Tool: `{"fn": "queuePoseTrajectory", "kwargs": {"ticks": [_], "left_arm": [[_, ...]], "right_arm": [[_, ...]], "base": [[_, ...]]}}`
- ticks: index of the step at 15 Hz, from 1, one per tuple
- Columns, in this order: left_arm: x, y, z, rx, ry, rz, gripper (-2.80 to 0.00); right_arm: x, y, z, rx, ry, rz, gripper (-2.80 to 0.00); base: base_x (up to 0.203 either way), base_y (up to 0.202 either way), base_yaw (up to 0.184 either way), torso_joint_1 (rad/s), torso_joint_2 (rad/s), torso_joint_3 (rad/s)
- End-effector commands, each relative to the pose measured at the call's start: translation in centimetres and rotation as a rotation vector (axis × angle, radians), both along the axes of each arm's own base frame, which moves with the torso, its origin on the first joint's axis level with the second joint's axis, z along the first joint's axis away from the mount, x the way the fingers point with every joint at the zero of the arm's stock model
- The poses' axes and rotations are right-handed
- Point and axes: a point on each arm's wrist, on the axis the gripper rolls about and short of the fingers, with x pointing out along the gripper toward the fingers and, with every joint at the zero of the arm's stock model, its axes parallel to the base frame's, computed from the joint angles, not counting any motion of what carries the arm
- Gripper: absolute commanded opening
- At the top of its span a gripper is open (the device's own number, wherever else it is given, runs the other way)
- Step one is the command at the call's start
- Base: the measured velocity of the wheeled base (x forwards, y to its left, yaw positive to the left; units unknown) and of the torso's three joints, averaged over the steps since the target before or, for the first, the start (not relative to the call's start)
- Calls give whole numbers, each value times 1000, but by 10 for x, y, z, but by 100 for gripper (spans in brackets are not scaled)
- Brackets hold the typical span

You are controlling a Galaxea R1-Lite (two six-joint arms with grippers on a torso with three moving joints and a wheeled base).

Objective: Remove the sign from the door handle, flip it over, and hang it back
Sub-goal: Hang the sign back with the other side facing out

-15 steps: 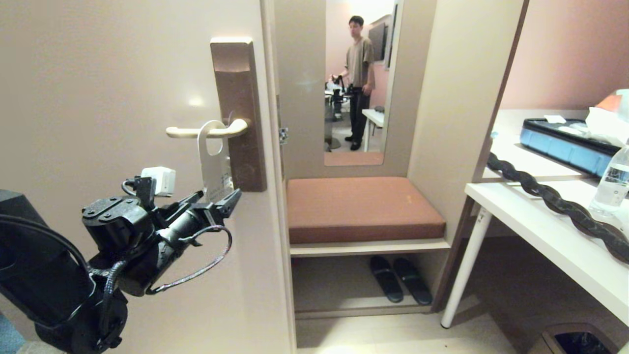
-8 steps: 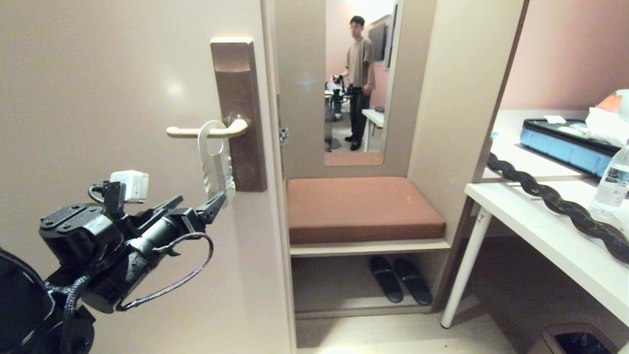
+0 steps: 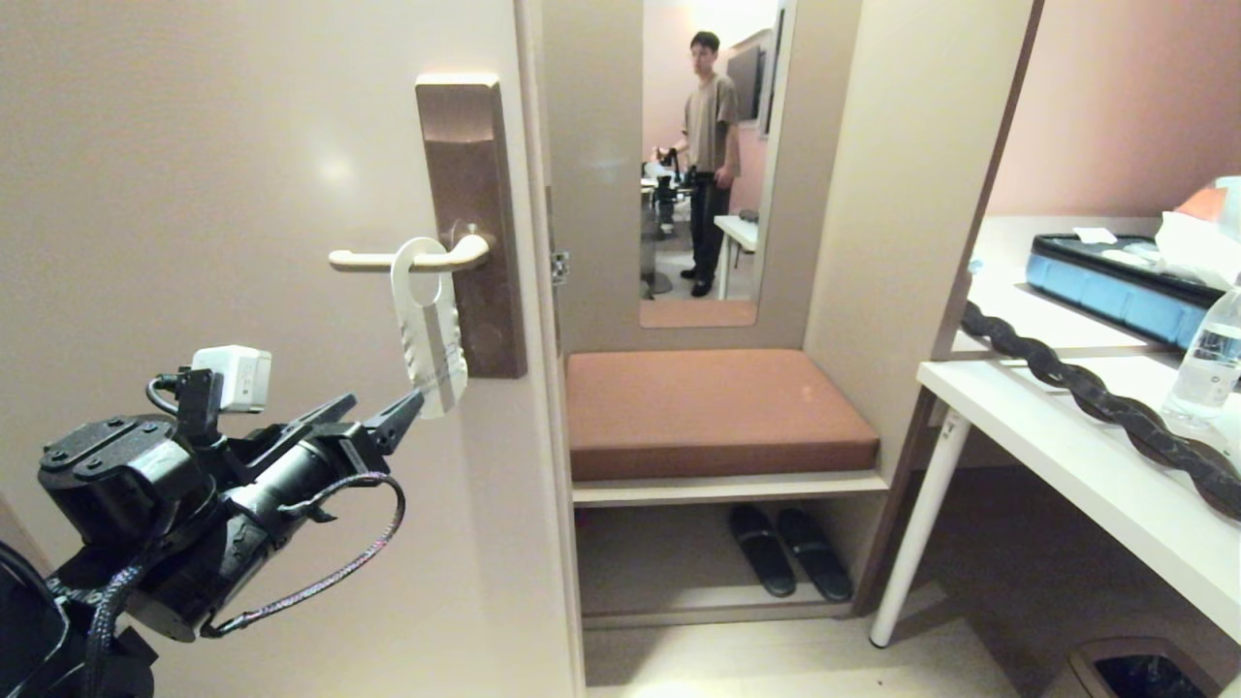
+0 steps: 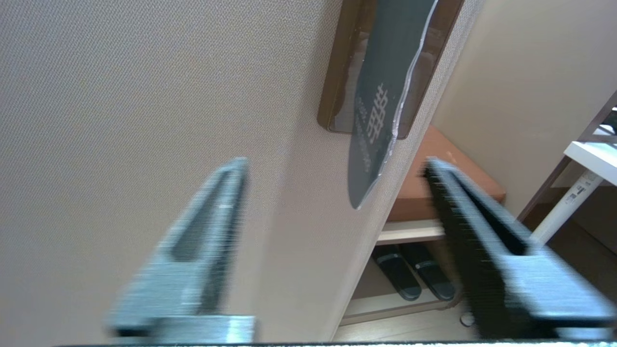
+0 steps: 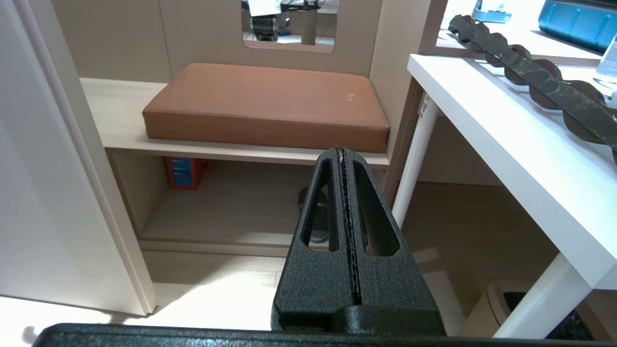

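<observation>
The sign (image 3: 428, 334) hangs by its hole from the cream door handle (image 3: 388, 259), tilted edge-on away from the door. Its white side faces the head view. The left wrist view shows its blue-grey side (image 4: 381, 101) with white lettering in front of the bronze plate (image 4: 337, 77). My left gripper (image 3: 386, 399) is open just below and left of the sign's lower end. That end sits beyond the fingertips, between the two fingers (image 4: 217, 212), and nothing is gripped. My right gripper (image 5: 341, 150) is shut and empty, parked low facing the bench.
The door's edge (image 3: 543, 388) runs right of the bronze plate (image 3: 470, 213). Beyond are a brown bench cushion (image 3: 717, 412), slippers (image 3: 790, 551) underneath, and a mirror showing a person (image 3: 708, 145). A white table (image 3: 1066, 465) with a water bottle (image 3: 1207, 364) stands on the right, with a bin (image 3: 1144, 671) below.
My left gripper has drawn back down and to the left. The sign still hangs on the handle.
</observation>
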Motion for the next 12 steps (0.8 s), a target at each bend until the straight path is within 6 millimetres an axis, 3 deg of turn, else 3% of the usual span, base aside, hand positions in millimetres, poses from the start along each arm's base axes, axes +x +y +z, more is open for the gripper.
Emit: {"fn": "queuePoseTrajectory", "kwargs": {"ticks": [1, 7, 12], "left_arm": [[0, 0, 4, -12, -42, 1, -280], [7, 11, 3, -9, -44, 44, -280], [31, 12, 9, -14, -95, 36, -280]], "right_arm": [[0, 0, 0, -1, 0, 0, -280], [0, 0, 0, -1, 0, 0, -280], [0, 0, 0, -1, 0, 0, -280]], "base": [[0, 0, 0, 0, 0, 0], [0, 0, 0, 0, 0, 0], [0, 0, 0, 0, 0, 0]]}}
